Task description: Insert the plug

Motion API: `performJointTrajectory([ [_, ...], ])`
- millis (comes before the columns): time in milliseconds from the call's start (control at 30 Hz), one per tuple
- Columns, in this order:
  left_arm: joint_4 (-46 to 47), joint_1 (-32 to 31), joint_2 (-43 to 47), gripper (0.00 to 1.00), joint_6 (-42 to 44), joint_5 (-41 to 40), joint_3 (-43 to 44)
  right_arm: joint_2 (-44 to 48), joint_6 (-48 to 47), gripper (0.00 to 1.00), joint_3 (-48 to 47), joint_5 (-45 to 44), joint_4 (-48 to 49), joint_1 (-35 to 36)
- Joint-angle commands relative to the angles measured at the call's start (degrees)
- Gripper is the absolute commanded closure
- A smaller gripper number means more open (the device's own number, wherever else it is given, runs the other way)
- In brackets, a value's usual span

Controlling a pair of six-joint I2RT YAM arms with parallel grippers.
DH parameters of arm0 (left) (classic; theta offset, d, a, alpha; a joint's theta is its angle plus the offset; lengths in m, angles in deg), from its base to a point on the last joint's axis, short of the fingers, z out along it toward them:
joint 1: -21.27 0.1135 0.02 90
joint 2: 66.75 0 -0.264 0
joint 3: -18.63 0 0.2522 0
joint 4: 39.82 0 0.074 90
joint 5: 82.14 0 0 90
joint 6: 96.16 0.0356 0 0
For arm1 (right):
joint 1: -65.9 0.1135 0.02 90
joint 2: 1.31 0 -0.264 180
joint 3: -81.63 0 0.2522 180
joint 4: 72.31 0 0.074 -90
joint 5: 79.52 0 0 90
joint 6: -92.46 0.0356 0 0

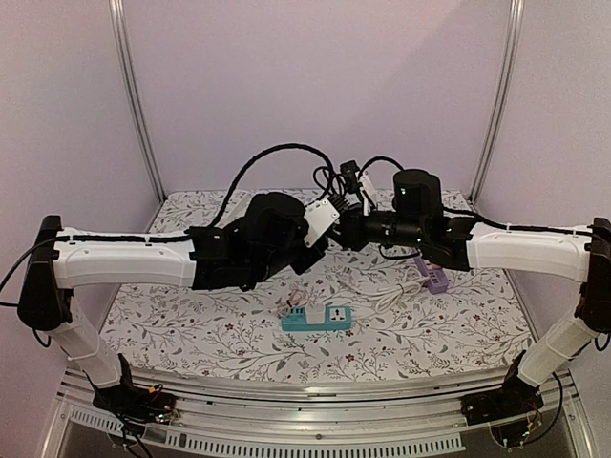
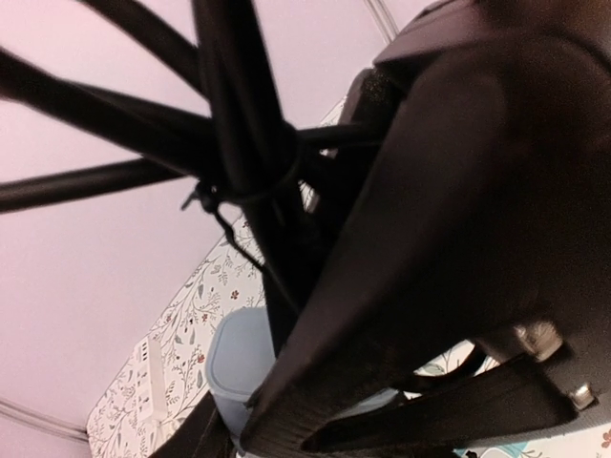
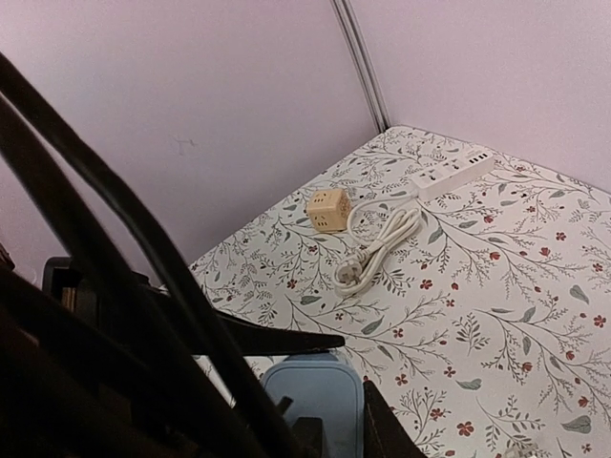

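Handover is the step in hand, as I judge it: both arms meet in mid-air above the middle of the desk (image 1: 172, 315), and the pale blue plug (image 3: 313, 393) is up there between them, not lying on the desk; my right hand (image 1: 355, 229) is partly closed with a finger on either side of that plug, so I take it as gripped; my left hand (image 1: 329, 218) is close in at 9 o'clock of the right one, but its wrist view is mostly dark arm and cable, and I cannot tell how its jaws stand or whether it has hold of anything; the teal power strip (image 1: 317, 318) lies flat at 6 o'clock of the meeting point, its white socket (image 1: 336, 314) facing up, well apart from the plug; next I would want the left to release cleanly, then the right to turn the plug's mating face downward and square it over the socket before pressing; room aloft is tight, with black cables (image 1: 277, 151) looped at 12 o'clock over both wrists; a white cord (image 1: 391, 291) and a purple block (image 1: 436, 280) lie at 2 o'clock of the strip, near the descent path; the near desk edge runs close at 6 o'clock of the strip.
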Motion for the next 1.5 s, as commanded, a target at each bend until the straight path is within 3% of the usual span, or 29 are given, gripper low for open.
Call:
performJointTrajectory([
  [0,5.02,-1.65,1.12,0.99,2.09,0.24,1.16,-1.36,0.83,1.0,-1.02,1.6,-3.71,0.33],
  [33,4.25,-1.65,1.19,0.84,2.06,0.77,1.22,-1.21,0.14,1.0,-1.06,2.1,-4.27,-0.03],
  [133,-0.77,-1.54,2.68,0.07,0.69,3.8,1.01,0.34,-0.82,1.0,-0.41,5.25,-6.45,-3.24],
  [167,-2.83,-1.34,3.84,0.01,0.09,6.13,0.56,1.53,-1.08,1.0,-0.07,6.44,-7.35,-4.79],
  [267,-6.7,-0.51,8.35,0.0,-1.78,13.91,-2.33,3.69,-6.02,1.0,-0.4,8.6,-14.26,-8.31],
  [367,-7.29,0.98,14.22,0.0,-3.29,17.7,-7.23,4.22,-17.72,1.0,-0.54,9.96,-22.17,-8.76],
  [567,-7.55,5.92,23.33,0.01,-7.9,13.23,-15.23,3.79,-36.83,1.0,7.14,21.53,-23.64,-8.68],
  [800,-9.73,10.49,23.04,0.01,-10.3,10.66,-16.87,0.42,-52.22,1.0,8.12,22.07,-28.23,-7.62],
  [1033,-10.15,11.01,18.05,0.01,-9.87,11.12,-15.42,-4.71,-56.25,1.0,5.74,18.29,-27.44,-3.37],
  [1467,-11.58,11.71,16.08,0.01,-9.67,10.29,-14.41,-10.83,-56.81,1.0,2.49,14.94,-27.08,-3.2],
])
